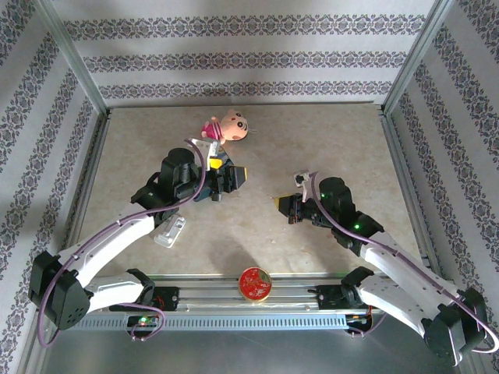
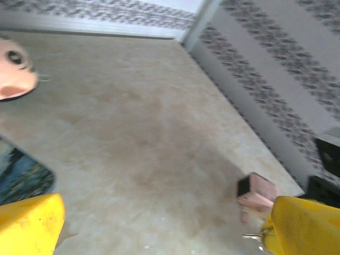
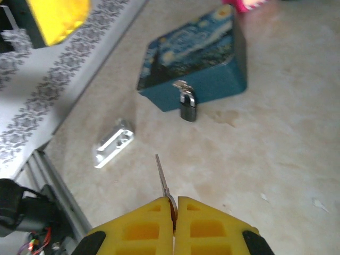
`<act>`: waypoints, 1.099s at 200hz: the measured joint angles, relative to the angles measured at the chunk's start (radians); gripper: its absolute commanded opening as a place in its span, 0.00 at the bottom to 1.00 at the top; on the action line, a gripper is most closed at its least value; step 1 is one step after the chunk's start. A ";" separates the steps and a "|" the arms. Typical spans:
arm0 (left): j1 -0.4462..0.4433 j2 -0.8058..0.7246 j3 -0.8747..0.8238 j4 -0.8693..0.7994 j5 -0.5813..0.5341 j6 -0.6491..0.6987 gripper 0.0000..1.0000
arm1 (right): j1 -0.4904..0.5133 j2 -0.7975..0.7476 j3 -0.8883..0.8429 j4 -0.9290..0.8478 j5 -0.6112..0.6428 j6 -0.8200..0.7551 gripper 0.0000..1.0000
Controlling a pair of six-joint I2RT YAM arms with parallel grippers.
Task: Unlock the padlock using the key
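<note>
The tiny black padlock point(image 3: 187, 108) with a silvery shackle hangs from the latch on the front of the blue painted tin point(image 3: 191, 53). My right gripper point(image 3: 175, 210) is shut on the thin grey key point(image 3: 162, 177). The key's blade sticks out toward the padlock, well short of it. In the top view the right gripper point(image 1: 281, 205) hovers right of centre. My left gripper point(image 1: 230, 173) is over the tin and covers it from above. In the left wrist view the left gripper point(image 2: 164, 231) stands wide open with bare table between its yellow fingers point(image 2: 29, 226).
A whitish-silver block point(image 3: 113, 142) lies left of the tin, also seen from above point(image 1: 170, 230). A pink doll point(image 1: 230, 125) lies behind the tin. A round red tin point(image 1: 255, 284) sits at the near rail.
</note>
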 measured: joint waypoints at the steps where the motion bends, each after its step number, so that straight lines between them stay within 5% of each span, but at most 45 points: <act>1: -0.001 0.001 0.000 -0.003 -0.007 -0.003 0.99 | 0.000 0.000 0.000 0.000 0.002 0.000 0.00; 64: -0.140 0.142 0.005 -0.127 -0.393 -0.153 0.99 | 0.000 0.014 -0.045 -0.041 0.122 0.008 0.00; 119: -0.176 0.281 0.012 -0.185 -0.616 -0.335 0.99 | -0.001 0.065 -0.065 -0.047 0.202 0.017 0.00; 220: -0.227 0.488 0.136 -0.234 -0.760 -0.410 0.94 | -0.010 0.092 -0.065 -0.027 0.229 0.019 0.00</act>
